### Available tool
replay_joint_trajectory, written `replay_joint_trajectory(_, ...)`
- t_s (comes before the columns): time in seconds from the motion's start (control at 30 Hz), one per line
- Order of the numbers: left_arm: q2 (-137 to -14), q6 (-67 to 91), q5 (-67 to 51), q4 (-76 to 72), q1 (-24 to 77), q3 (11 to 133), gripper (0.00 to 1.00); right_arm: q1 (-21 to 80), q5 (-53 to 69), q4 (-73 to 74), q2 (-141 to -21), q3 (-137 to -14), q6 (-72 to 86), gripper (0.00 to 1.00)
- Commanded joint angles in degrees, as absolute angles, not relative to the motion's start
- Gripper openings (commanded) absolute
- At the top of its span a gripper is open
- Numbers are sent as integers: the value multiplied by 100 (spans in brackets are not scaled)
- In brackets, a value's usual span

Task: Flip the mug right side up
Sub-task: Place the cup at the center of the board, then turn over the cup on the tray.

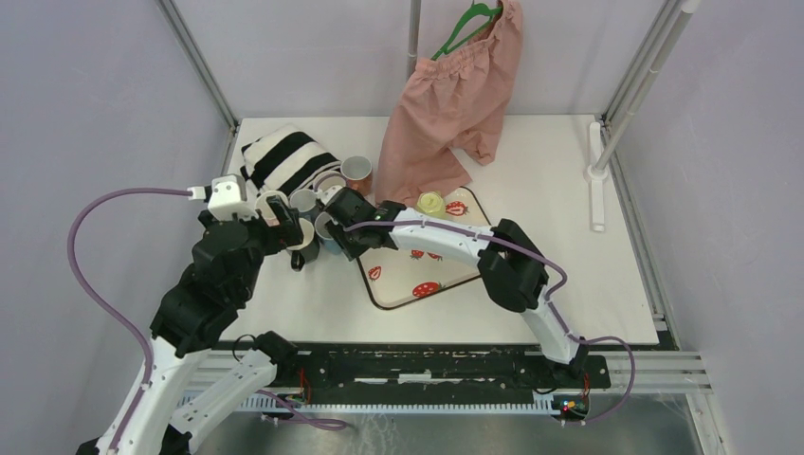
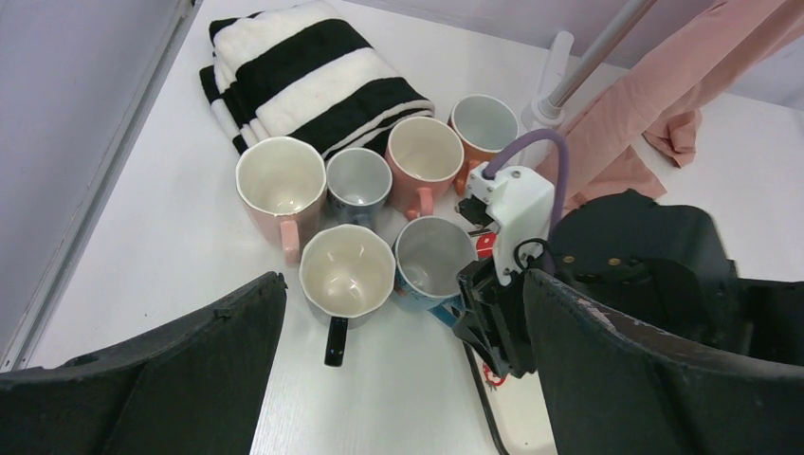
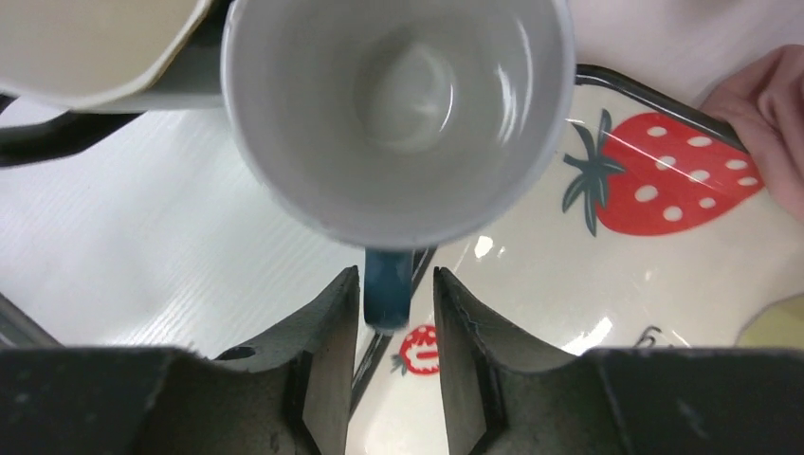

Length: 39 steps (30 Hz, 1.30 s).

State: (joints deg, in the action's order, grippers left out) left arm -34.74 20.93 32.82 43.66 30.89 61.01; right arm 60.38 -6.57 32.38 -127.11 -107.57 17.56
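Mug: the blue mug (image 3: 398, 104), white inside, stands on the bench (image 1: 569, 190) against the 9 o'clock edge of the strawberry tray (image 3: 664, 161), at the near corner of a cluster of other mugs (image 2: 346, 270).
Axis: it runs straight up from the bench, with the mouth open to the right wrist camera and the bottom of the cup in plain sight. I judge the mug already right side up.
Handle: the handle (image 3: 389, 284) sticks out toward 6 o'clock in the right wrist view, directly into the right end effector.
Right end effector: the right end effector (image 3: 396, 284) is nearly closed, with one finger on each side of the handle. A thin sliver of gap shows on either side, so I cannot tell whether it grips or merely brackets.
Bearing: the mug body lies at 12 o'clock from those fingertips.
Left end effector: the left end effector (image 2: 403, 284) is spread wide and holds nothing. It hangs above the cluster, at about 9 o'clock from the mug in the top view.
Nearer arm: the right arm, clearly.
Next move, as I judge it: open the fingers and back straight off toward 6 o'clock, along the handle's line, so the mug does not tip or get dragged into its neighbours.
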Motion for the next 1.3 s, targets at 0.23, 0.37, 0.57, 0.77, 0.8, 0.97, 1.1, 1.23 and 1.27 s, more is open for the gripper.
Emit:
replay_joint_trajectory(0.23,-3656,2064,3186,4265,3094,6196,100,6056,-843,2172,-10854,-9575,1496,47)
replay_joint_trajectory(0.37,-3738,2083,3110,4218,3094,6171,100,5924,-1116,1879,-10169,-8875,1493,46)
replay_joint_trajectory(0.57,-3860,2106,2969,4121,3094,6103,100,5313,-1204,1593,-9271,-7910,1609,45)
replay_joint_trajectory(0.77,-3958,2152,2894,4046,3098,6073,100,4510,-1368,1669,-8919,-7461,1478,46)
replay_joint_trajectory(0.8,-3970,2166,2880,4037,3100,6078,100,4361,-1406,1678,-8899,-7417,1453,46)
replay_joint_trajectory(0.97,-4037,2173,2811,3999,3095,6081,100,3672,-1039,1353,-8915,-7202,1540,44)
replay_joint_trajectory(1.1,-4086,2158,2754,3999,3096,6082,100,3285,-800,1082,-9114,-7208,1746,45)
replay_joint_trajectory(1.23,-4091,2145,2678,4012,3094,6091,100,2969,-763,1207,-9630,-7546,1810,45)
replay_joint_trajectory(1.27,-4087,2146,2666,4023,3094,6091,100,2901,-734,1225,-9762,-7640,1807,45)
